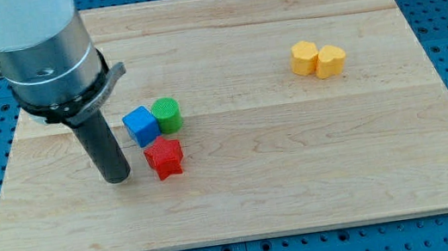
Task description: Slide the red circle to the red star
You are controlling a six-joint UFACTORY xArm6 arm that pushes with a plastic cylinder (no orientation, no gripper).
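A red star [164, 158] lies left of the board's middle. A blue cube [141, 125] sits just above it, touching a green cylinder [167, 115] on its right. My tip [115, 177] rests on the board just to the left of the red star, a small gap apart. No red circle shows in this view; the arm's body covers the board's top left corner.
Two yellow blocks [318, 58] sit touching each other at the upper right: a hexagon on the left and a heart on the right. The wooden board [301, 185] lies on a blue perforated surface. The arm's grey body fills the top left.
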